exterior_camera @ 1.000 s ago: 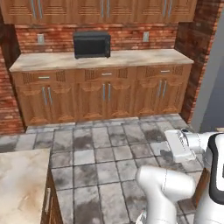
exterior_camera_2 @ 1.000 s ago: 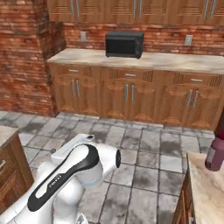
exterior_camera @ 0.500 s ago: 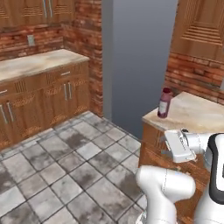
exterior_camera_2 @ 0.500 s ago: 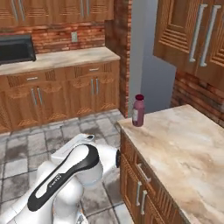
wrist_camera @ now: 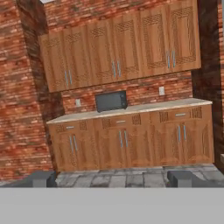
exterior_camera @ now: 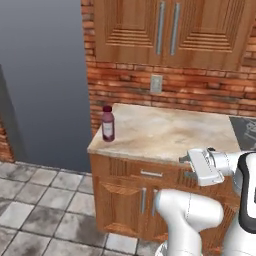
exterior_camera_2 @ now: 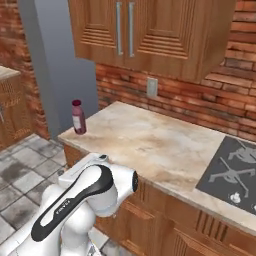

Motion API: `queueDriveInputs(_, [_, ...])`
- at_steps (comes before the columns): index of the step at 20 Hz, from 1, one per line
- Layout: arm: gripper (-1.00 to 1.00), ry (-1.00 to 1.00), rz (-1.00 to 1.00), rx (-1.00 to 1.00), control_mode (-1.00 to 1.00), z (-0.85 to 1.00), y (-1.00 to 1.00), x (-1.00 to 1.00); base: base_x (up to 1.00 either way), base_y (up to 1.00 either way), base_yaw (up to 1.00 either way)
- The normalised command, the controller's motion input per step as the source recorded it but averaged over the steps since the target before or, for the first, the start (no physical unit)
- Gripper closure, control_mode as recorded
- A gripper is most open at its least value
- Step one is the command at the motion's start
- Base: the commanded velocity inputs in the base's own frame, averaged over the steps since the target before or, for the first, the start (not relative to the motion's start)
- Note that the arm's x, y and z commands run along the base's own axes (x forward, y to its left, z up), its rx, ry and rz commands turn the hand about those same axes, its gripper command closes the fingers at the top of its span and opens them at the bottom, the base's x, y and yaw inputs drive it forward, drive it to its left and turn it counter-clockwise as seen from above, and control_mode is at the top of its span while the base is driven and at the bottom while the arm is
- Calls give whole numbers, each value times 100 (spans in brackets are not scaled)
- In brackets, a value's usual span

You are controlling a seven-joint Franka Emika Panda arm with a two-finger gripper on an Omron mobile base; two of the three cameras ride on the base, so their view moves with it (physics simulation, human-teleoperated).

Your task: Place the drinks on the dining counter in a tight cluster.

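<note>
Under the wall cabinets (exterior_camera: pixel 170 30), against brick: a small counter (exterior_camera: pixel 165 132) with a marble top and a grey panel (exterior_camera: pixel 45 75) rising just beside its left end. Mostly bare stone, save a dark cooktop (exterior_camera_2: pixel 232 167) inset at the right end, well apart from anything of the task.

In front of the counter, low and folded: the arm (exterior_camera_2: pixel 80 195), elbow tucked close to the base. Probably carried that way for driving, to keep clear of the cabinet fronts.

On the counter's front left corner: the juice bottle (exterior_camera: pixel 108 124), upright, maroon cap on, alone near the edge. Easy to reach from the floor side, though an edge spot leaves little room for a clumsy nudge. Not where it belongs – wanted on the dining counter, in among the other drinks, so a pickup has to come first.

Pointed away from the bottle: the gripper (wrist_camera: pixel 111 179), facing across the room toward far cabinets (wrist_camera: pixel 127 52) and a microwave (wrist_camera: pixel 111 101). Fingertips (wrist_camera: pixel 41 178) spread wide with nothing between them – ready for a stout bottle, by the look of it. Needs a swing round and a reach over the corner before any grasp.
</note>
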Motion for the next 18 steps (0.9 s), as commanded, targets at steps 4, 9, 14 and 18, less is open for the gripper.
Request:
queueDriveInputs(4, [-100,0,0,0,100,0,0,0,10,26,-79])
queueDriveInputs(9, [-100,0,0,0,100,0,0,0,34,58,-37])
queueDriveInputs(14, [-100,0,0,0,100,0,0,0,42,66,-21])
queueDriveInputs(18, [-100,0,0,0,100,0,0,0,45,57,-18])
